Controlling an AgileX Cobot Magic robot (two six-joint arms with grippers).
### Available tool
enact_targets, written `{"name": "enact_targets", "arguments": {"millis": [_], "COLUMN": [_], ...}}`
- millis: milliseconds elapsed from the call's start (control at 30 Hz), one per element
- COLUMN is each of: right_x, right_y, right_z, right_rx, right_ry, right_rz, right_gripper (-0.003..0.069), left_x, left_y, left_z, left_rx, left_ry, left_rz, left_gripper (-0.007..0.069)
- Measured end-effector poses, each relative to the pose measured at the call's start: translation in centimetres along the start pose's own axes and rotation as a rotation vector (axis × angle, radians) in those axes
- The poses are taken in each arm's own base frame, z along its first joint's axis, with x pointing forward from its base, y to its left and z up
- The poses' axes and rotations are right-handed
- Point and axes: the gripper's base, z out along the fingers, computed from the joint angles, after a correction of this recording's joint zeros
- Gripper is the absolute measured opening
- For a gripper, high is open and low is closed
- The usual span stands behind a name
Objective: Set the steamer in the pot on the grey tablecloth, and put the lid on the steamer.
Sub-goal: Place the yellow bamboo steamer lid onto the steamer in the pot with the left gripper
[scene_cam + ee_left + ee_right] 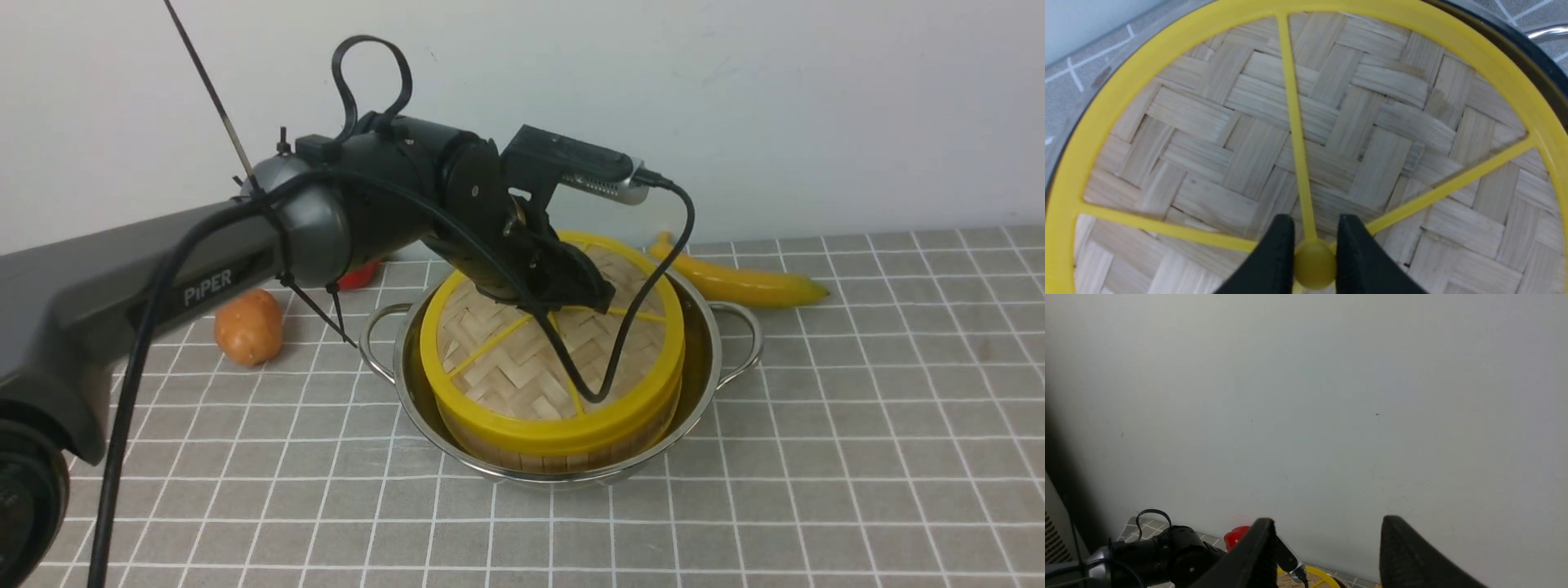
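The steel pot (722,347) stands on the grey tablecloth (857,425). The steamer (571,456) sits inside the pot, with only its wooden side wall showing. The lid (506,359) lies on top of the steamer, slightly tilted. My left gripper (600,304) reaches down onto the lid's centre. In the left wrist view my left gripper (1312,223) is shut on the lid's yellow centre knob (1312,263), and the lid (1363,122) fills the view. My right gripper (1327,522) is open and empty, raised and facing the wall, out of the front view.
A banana (735,282) lies behind the pot on the right. A potato (249,327) and a red thing (363,276) lie behind the pot on the left, partly hidden by my left arm. A white wall closes off the back.
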Motion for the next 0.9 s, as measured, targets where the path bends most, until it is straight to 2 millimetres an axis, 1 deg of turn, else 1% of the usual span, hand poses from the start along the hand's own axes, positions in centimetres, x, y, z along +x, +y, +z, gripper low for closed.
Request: {"name": "enact_targets", "arguments": {"millis": [300,367,500,900], "right_x": [0.0,0.0,0.0,0.0], "right_y": [0.0,0.0,0.0,0.0], "right_z": [0.0,0.0,0.0,0.0], "right_rx": [0.000,0.000,0.000,-0.002], "right_ry": [0.000,0.000,0.000,0.000], "right_rz": [0.000,0.000,0.001,0.002], "right_gripper": [0.0356,0.0356,0.0356,0.0356], "left_x": [-0.1,-0.4,-0.3,-0.3], "left_y": [-0.7,-1.3,-1.7,-1.7], "left_z": [0.0,0.0,0.2,0.2], "left_rx": [-0.003,0.000,-0.004,-0.008], "left_ry": [-0.005,-0.013,-0.011,-0.013], "left_rz": [0.035,0.052,0.079,0.084], "left_gripper": [0.0120,0.0120,0.0120,0.0120]}}
